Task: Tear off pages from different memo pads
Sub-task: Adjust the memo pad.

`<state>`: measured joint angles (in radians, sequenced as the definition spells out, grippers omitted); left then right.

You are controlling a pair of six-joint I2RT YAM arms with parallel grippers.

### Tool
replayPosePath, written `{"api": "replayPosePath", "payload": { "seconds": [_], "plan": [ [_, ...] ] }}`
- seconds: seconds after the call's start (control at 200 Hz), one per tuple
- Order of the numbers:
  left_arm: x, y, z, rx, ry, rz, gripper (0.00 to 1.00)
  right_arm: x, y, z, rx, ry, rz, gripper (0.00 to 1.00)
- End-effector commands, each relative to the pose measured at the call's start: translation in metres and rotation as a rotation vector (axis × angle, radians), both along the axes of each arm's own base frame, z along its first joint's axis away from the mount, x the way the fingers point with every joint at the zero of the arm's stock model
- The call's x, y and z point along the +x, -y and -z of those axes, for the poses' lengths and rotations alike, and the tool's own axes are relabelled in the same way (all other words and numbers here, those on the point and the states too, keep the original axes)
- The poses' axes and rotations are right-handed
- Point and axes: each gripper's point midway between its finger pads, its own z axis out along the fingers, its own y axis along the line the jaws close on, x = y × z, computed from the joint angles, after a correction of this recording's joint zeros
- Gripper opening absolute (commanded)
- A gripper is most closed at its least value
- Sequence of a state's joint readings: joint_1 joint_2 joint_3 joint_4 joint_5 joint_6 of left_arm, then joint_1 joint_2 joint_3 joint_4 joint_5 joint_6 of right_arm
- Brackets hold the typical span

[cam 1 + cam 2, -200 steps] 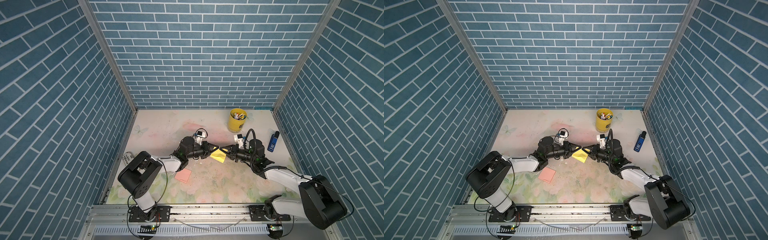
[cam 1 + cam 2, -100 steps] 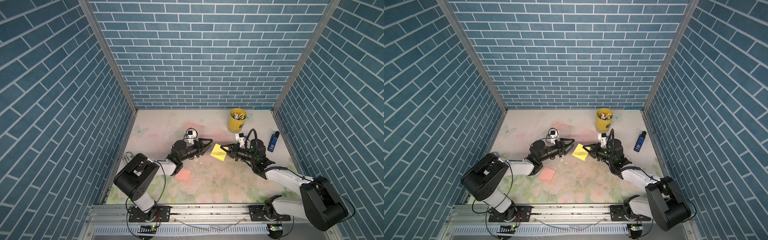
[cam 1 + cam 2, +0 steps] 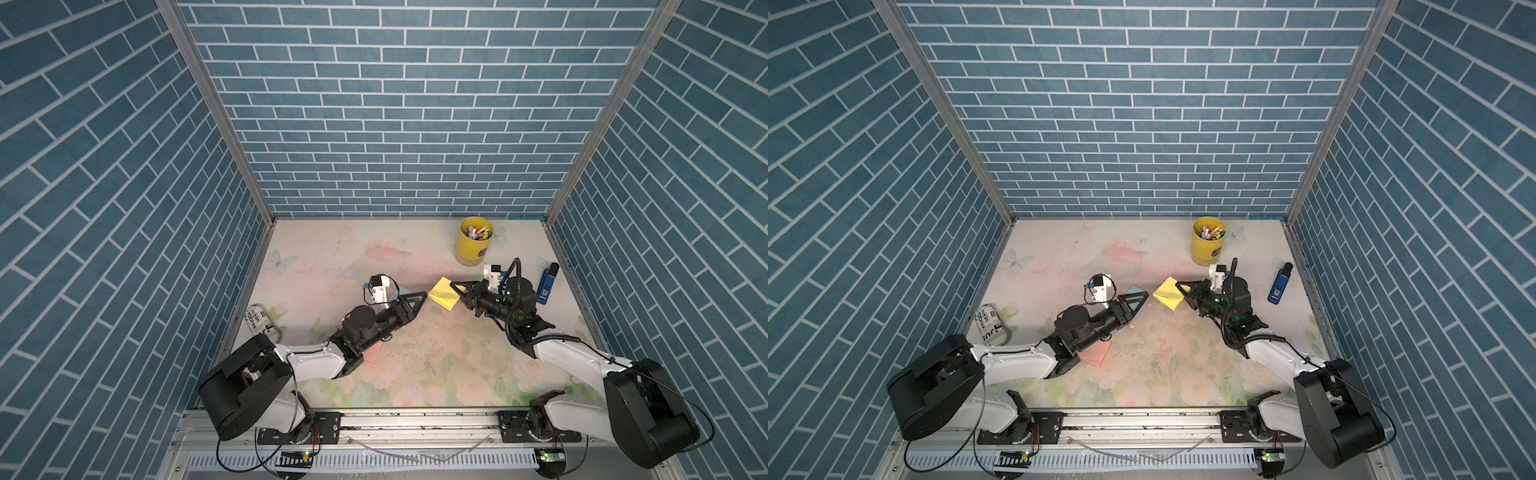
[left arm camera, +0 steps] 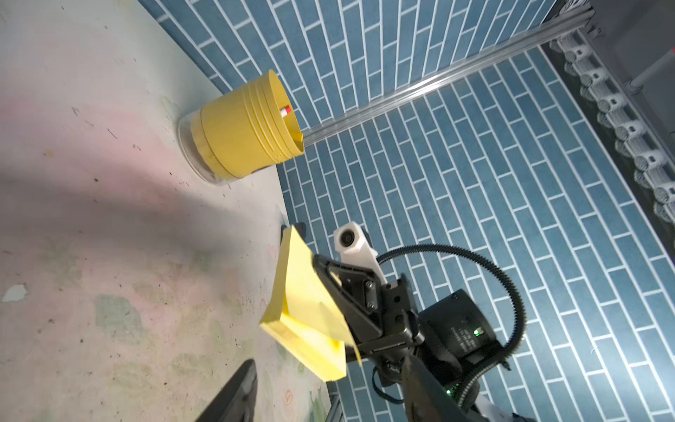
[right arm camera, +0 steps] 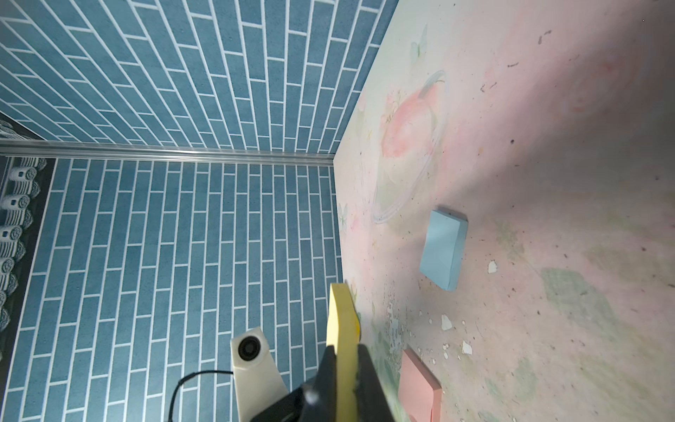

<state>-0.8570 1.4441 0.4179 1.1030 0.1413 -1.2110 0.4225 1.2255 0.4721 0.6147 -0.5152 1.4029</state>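
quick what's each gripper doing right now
Left gripper: open, holding nothing.
Right gripper: shut on the yellow pad, held off the table.

Open floor (image 3: 436,353) between arms; yellow cup (image 3: 473,247) and blue bottle (image 3: 546,284) crowd far right.

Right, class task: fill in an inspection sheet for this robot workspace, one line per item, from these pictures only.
Surface: floral table, scuffed, white flecks.
Job's things: yellow pad held off the table; blue pad and pink pad lying flat; loose pages, nothing seen.
Clutter: yellow cup of crayons, blue device, printed can.
Grippers: right gripper shut on yellow pad; left gripper open, empty.
Cables: black hose looping over right wrist.
Surroundings: blue brick walls.
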Motion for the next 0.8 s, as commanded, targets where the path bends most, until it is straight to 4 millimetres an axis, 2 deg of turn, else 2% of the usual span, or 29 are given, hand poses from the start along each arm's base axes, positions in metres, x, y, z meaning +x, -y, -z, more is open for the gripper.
{"api": "replayPosePath", "payload": {
  "seconds": [0.0,0.09,0.23,0.5,0.795],
  "plan": [
    [-0.001,0.013,-0.005,-0.032,0.048,-0.016,0.62,0.012,0.003,-0.043,0.076,0.077,0.05,0.07],
    [-0.003,0.026,0.002,-0.051,0.024,0.011,0.6,0.011,0.002,-0.046,0.079,0.084,0.047,0.07],
    [-0.006,0.04,0.0,-0.081,0.023,0.037,0.59,0.011,0.002,-0.045,0.083,0.083,0.045,0.07],
    [-0.006,0.046,-0.003,-0.079,0.033,0.048,0.58,0.011,0.001,-0.043,0.093,0.083,0.044,0.07],
    [-0.003,0.053,-0.005,-0.091,0.041,0.059,0.47,0.009,-0.001,-0.045,0.109,0.086,0.036,0.07]
  ]
}}
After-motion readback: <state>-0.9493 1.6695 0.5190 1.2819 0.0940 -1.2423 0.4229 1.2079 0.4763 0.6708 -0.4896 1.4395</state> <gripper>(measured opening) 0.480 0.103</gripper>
